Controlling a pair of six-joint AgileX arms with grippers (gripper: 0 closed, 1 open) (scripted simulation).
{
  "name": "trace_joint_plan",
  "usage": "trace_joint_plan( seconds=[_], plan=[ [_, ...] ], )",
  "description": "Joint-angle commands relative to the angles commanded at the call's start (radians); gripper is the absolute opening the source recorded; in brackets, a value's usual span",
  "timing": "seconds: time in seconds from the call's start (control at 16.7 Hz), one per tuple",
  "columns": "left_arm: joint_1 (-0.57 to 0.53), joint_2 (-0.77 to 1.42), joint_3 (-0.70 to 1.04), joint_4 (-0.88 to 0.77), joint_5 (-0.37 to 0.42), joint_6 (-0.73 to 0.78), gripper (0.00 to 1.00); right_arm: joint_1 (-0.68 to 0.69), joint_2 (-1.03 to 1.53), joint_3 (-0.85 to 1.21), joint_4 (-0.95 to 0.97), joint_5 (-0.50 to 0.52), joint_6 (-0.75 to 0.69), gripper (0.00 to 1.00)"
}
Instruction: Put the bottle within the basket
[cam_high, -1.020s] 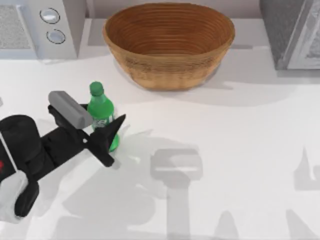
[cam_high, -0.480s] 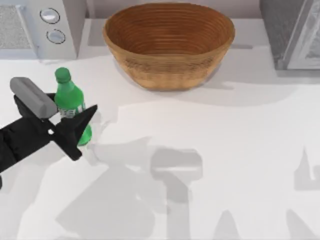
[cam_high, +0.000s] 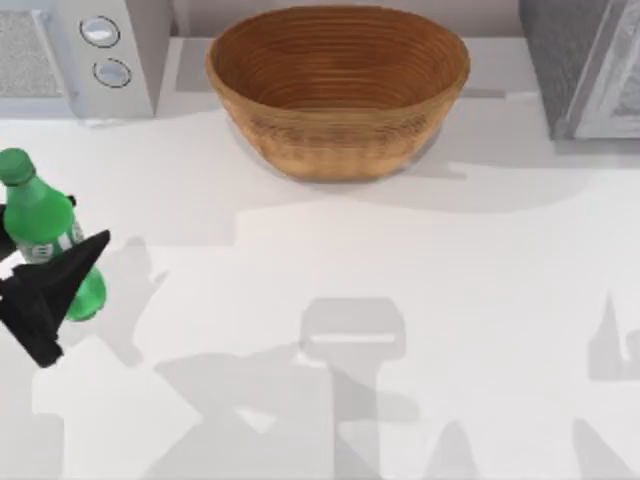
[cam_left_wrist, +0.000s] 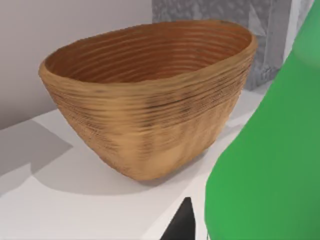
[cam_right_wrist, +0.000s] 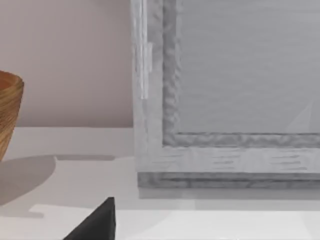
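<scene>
White table (cam_high: 420, 300) with hard shadows, a pale wall behind; a grey appliance with 2 round dials (cam_high: 100, 50) at top left, a grey textured box (cam_high: 585, 65) at top right. The basket (cam_high: 338, 88) — tan, ribbed, oval — sits at back centre. At the left edge, the left gripper (cam_high: 45, 265) is clamped on the upright bottle (cam_high: 40, 225), bright green, capped, white-lettered label. The left wrist view shows the basket's outer wall (cam_left_wrist: 150, 110) beside the bottle's green body (cam_left_wrist: 270, 165). The right wrist view shows the box's framed face (cam_right_wrist: 225, 100); whether the right gripper's fingers are apart cannot be told.

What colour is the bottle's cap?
Green, matching the bottle body; the cap shows best in the top view, with the left gripper around the bottle.
</scene>
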Motion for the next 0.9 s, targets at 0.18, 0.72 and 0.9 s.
trace_joint_plan(
  seconds=[0.18, 0.72, 0.9],
  plan=[
    [0.059, -0.109, -0.031, -0.105, 0.056, 0.016, 0.0, 0.0, 0.0, 0.0, 0.0, 0.0, 0.0, 1.0],
    [0.049, -0.104, -0.009, -0.126, 0.041, 0.019, 0.0, 0.0, 0.0, 0.0, 0.0, 0.0, 0.0, 1.0],
    [-0.011, -0.029, 0.088, -0.143, -0.057, 0.007, 0.0, 0.0, 0.0, 0.0, 0.0, 0.0, 0.0, 1.0]
  ],
)
